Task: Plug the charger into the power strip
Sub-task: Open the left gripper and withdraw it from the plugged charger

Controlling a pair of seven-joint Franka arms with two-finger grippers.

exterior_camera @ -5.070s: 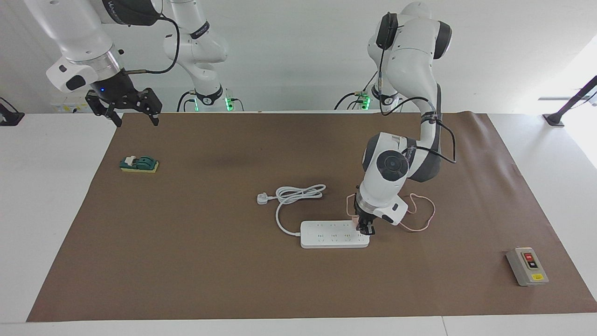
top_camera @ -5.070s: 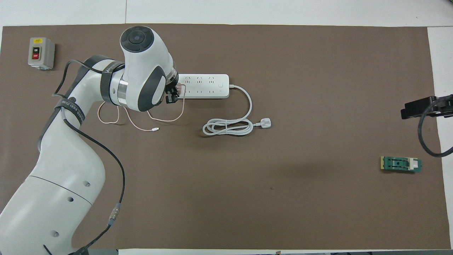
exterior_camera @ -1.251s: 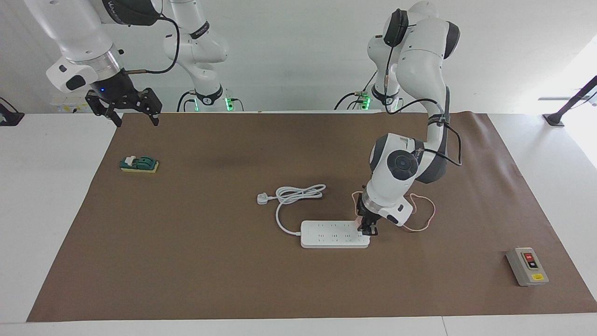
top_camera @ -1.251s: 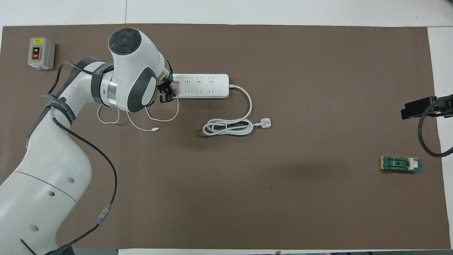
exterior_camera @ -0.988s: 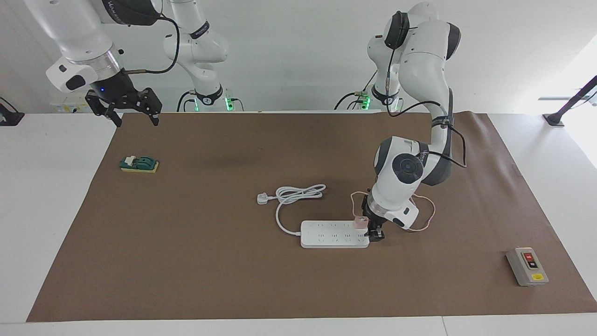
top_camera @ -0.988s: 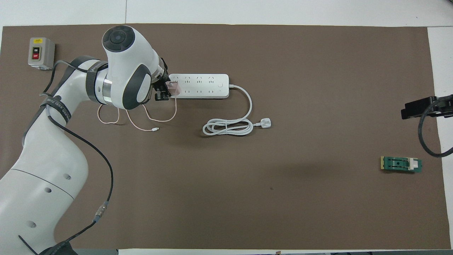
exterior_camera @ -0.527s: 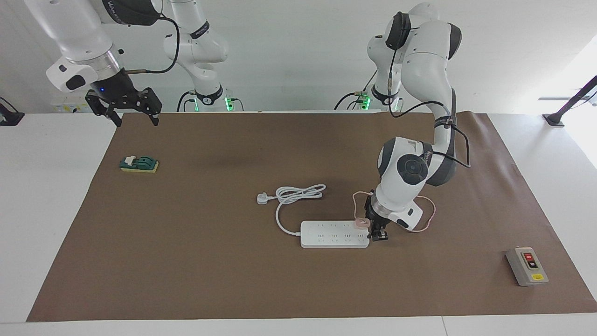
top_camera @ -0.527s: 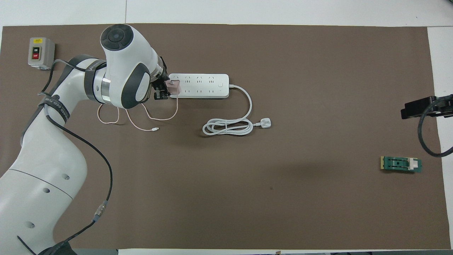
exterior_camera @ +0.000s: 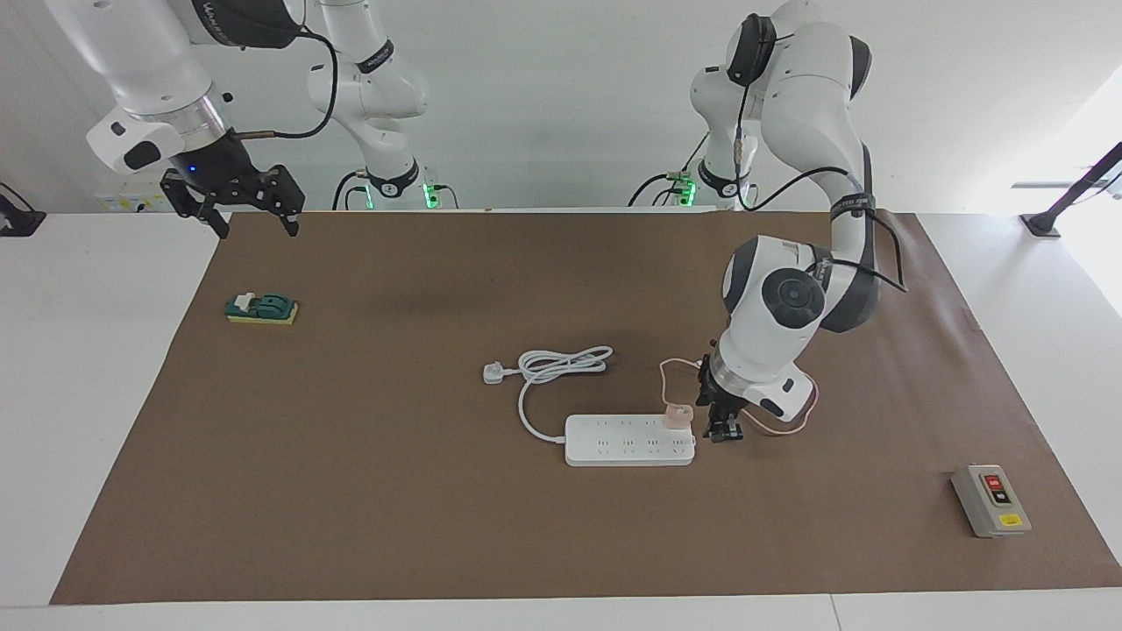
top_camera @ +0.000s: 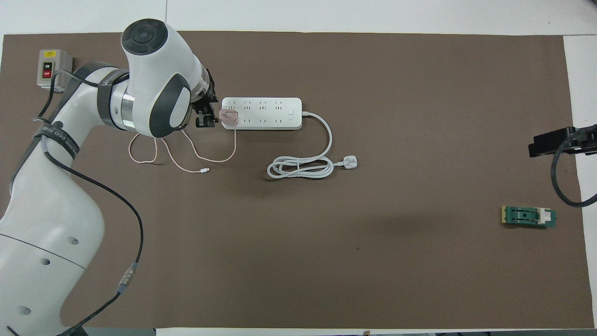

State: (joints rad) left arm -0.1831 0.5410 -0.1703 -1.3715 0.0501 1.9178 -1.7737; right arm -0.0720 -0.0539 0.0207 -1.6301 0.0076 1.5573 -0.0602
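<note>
facing view: high, across the tabletop (exterior_camera: 351, 491), toward the robots. overhead view: steeply down from the robots' end. both cover the tabletop.

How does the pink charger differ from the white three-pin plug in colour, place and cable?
The charger is pale pink; the three-pin plug is white. The charger stands on the power strip, at its end toward the left arm; the three-pin plug lies on the brown mat, nearer to the robots than the strip. The charger's cable is thin and loosely looped; the plug's cord is thick and bundled. Neither is held by a claw.
</note>
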